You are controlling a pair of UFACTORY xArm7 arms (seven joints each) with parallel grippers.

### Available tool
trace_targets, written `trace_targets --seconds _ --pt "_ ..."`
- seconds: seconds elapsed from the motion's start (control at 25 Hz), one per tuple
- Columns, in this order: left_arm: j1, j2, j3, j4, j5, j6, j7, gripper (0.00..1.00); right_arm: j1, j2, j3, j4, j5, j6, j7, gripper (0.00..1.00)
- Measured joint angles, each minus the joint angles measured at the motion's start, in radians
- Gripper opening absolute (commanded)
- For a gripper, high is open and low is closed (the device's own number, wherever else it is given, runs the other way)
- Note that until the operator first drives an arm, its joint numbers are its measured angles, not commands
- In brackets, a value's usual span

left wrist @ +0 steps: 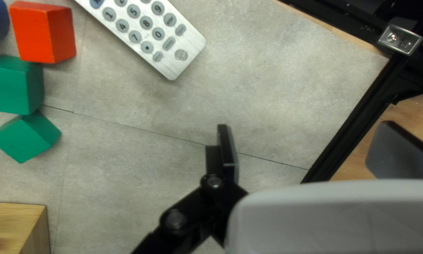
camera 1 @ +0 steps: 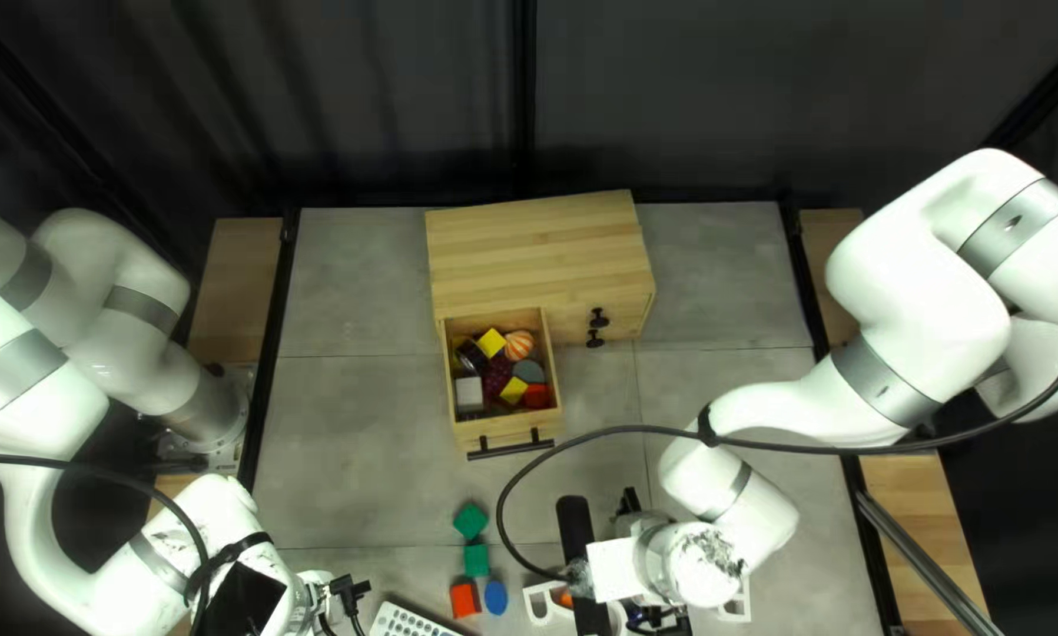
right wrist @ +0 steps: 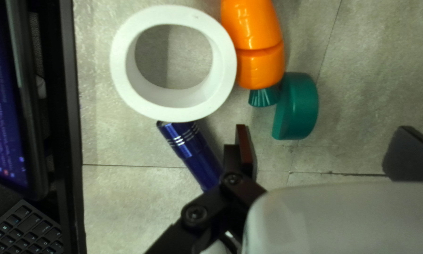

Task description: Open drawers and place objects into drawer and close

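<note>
With left gripper and right gripper spread wide between black side rails, across roomy gray tabletop from the pale wooden drawer, pulled out of its cabinet, black-handled, crowded with yellow blocks and other pieces.

a dark curtain hangs behind my table; wooden strips flank it. in my right wrist view, a black keyboard lies near a lit screen.
</note>
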Motion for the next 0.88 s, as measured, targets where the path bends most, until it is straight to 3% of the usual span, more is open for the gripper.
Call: trace_targets --seconds 0.12,0.32,0.4,0.44,0.48,0.56,0.68,0.88 --pt "0.000 0.000 0.000 0.000 0.000 0.000 0.000 1.00 -0.006 0.004 0.000 -0.002 0.005 -0.007 -0.007 0.99" --pt "0.000 0.000 0.000 0.000 0.000 0.000 0.000 1.00 -0.015 0.011 0.000 0.001 0.012 -0.015 -0.019 0.84" --pt "0.000 0.000 0.000 0.000 0.000 0.000 0.000 1.00 -0.019 0.011 0.001 0.001 0.016 -0.014 -0.025 0.49" --pt "0.000 0.000 0.000 0.000 0.000 0.000 0.000 1.00 -0.020 0.011 0.001 0.001 0.018 -0.013 -0.028 0.49" --pt "0.000 0.000 0.000 0.000 0.000 0.000 0.000 1.00 -0.022 0.011 0.001 0.000 0.018 -0.013 -0.030 0.30" --pt "0.000 0.000 0.000 0.000 0.000 0.000 0.000 1.00 -0.024 0.015 0.001 0.000 0.019 -0.017 -0.034 0.29" --pt "0.000 0.000 0.000 0.000 0.000 0.000 0.000 1.00 -0.026 0.028 0.000 0.004 0.019 -0.025 -0.040 0.13" --pt "0.000 0.000 0.000 0.000 0.000 0.000 0.000 1.00 -0.029 0.019 0.004 0.004 0.024 -0.017 -0.049 0.09"
